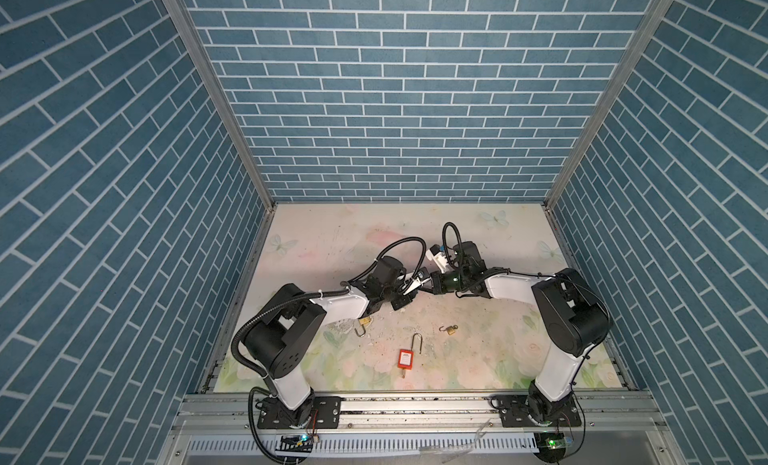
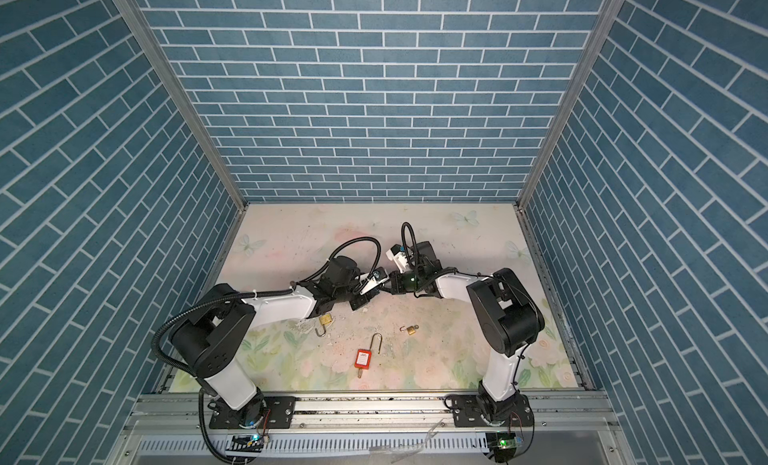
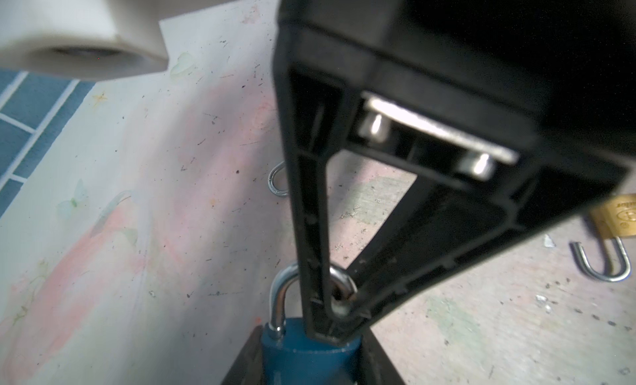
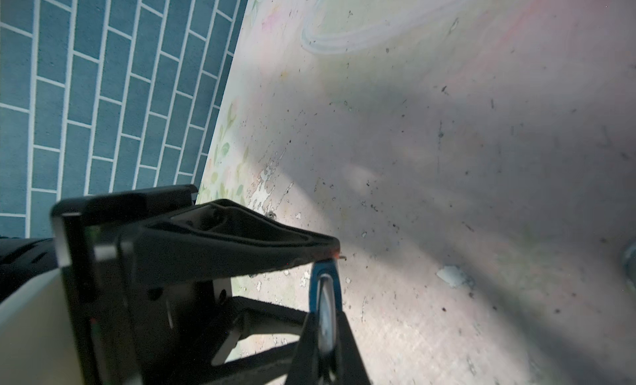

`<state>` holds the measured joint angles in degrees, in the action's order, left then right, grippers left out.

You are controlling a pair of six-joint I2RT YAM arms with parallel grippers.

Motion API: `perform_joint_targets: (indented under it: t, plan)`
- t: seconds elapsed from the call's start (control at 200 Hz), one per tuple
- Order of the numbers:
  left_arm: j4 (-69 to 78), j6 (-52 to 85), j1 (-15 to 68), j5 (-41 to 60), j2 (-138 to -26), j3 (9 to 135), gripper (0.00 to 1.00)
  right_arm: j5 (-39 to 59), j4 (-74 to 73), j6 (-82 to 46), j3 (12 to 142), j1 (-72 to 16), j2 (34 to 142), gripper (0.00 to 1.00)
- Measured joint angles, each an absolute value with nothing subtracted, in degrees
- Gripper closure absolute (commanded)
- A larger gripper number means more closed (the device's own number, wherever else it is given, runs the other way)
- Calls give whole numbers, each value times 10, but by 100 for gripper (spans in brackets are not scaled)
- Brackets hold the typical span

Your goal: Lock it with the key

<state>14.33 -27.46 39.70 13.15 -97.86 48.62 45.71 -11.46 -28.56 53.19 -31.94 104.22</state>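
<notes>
Floral tabletop (image 1: 505, 240), mid-air over centre: we have the left gripper (image 1: 415, 283) clamping the blue padlock (image 3: 309, 355) body, shackle (image 3: 279, 297) pointing 3 o'clock at the closed right gripper (image 3: 339, 309), tips touching it; key unseen.

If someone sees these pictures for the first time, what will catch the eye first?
The two arms meet over the middle of the table. There the left gripper holds a blue padlock by its body, and the right gripper pinches its silver shackle. Nearer the front, a red padlock lies flat and stands out against the pale floral surface.
</notes>
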Motion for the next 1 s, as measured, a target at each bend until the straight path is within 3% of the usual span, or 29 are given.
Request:
perform_joint_targets:
  t: [0.405, 0.71, 1.0]
  plan:
    - [145, -267, 397, 138, -983, 486, 100, 455, -129, -293, 525, -321, 1046, 100]
    - [168, -324, 398, 179, -941, 470, 100, 476, -68, -285, 519, -302, 980, 100]
    - [170, -369, 420, 203, -854, 429, 100, 516, 17, -267, 525, -291, 910, 68]
